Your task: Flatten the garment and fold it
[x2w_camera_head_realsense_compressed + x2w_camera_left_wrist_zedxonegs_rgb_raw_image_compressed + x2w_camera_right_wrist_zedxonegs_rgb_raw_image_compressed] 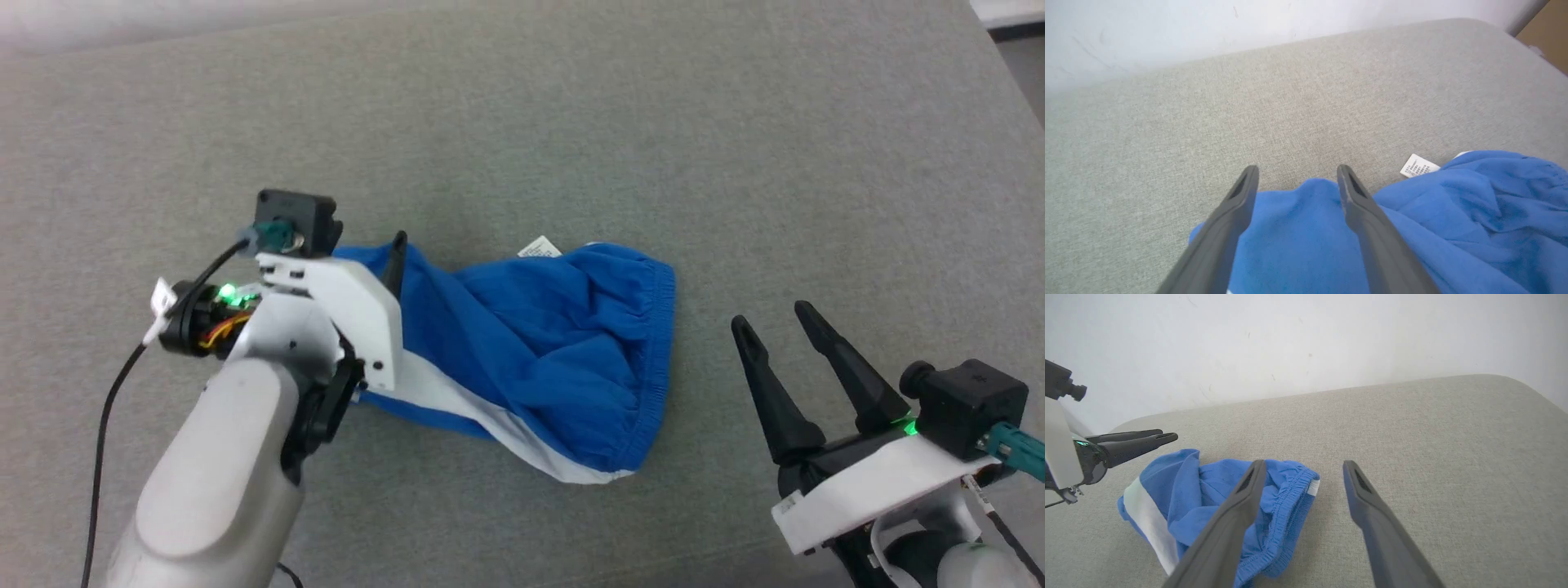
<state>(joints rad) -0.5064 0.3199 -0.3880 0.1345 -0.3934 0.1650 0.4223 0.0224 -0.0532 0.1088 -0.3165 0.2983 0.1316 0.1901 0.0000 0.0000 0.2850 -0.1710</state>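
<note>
At the left of the grey fabric-covered worktop (571, 122), the left gripper (1298, 171) hangs directly over one end of the garment (539, 343), bright royal-blue soft fabric shorts with a wide white stripe (457, 400) along the near edge. Its jaws stand spread, clasping nothing, with blue cloth bunched just beneath and between them. From there the garment runs rightward, its long axis across the worktop, with a small white label (539, 247) at the far edge and the gathered elastic waistband (657, 351) at the right end. Near that waistband but apart from it, the right gripper (771, 317) hovers empty with its jaws wide. Each arm looks nearest its own end for pulling the cloth flat.
</note>
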